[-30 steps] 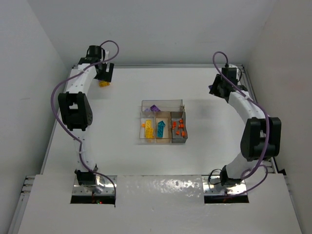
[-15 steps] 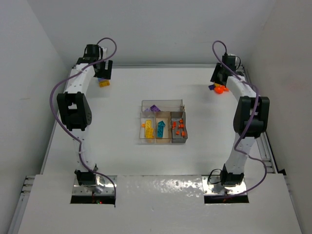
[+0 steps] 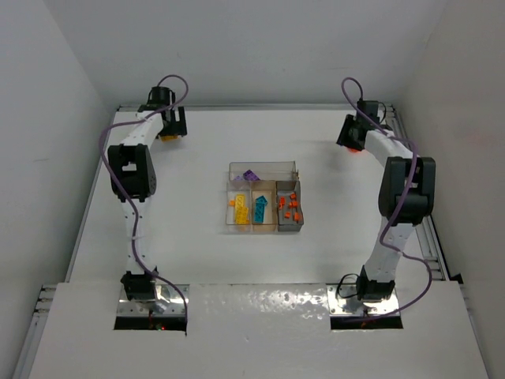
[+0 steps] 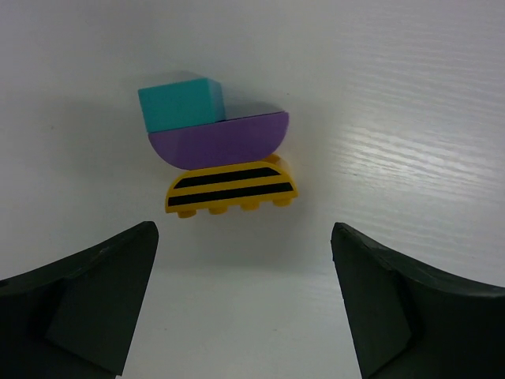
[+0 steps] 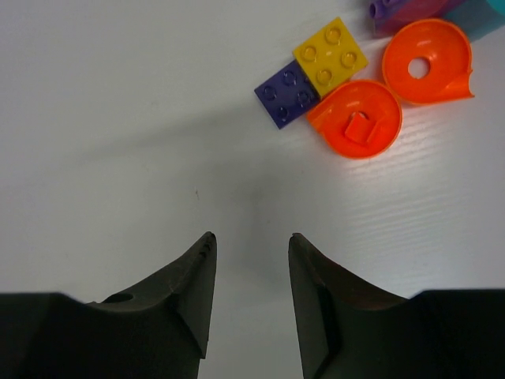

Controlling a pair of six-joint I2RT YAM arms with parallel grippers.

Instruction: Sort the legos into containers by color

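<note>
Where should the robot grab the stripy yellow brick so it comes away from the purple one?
Probably by its two short ends. The yellow brick lies with its curved side against the purple brick, so only the ends and the flat studded edge are free. Come from the studded side, where the open left end effector faces it, so it straddles both ends.

The white table (image 3: 197,260) carries a clear tray (image 3: 262,163) at its middle; near the far left corner a teal brick (image 4: 180,104), a purple half-round (image 4: 217,142) and a yellow striped brick (image 4: 231,192) lie touching in a row; near the far right corner a purple square (image 5: 286,94), a yellow square (image 5: 330,56), an orange studded disc (image 5: 355,120) and an orange holed disc (image 5: 427,61) cluster together.
</note>
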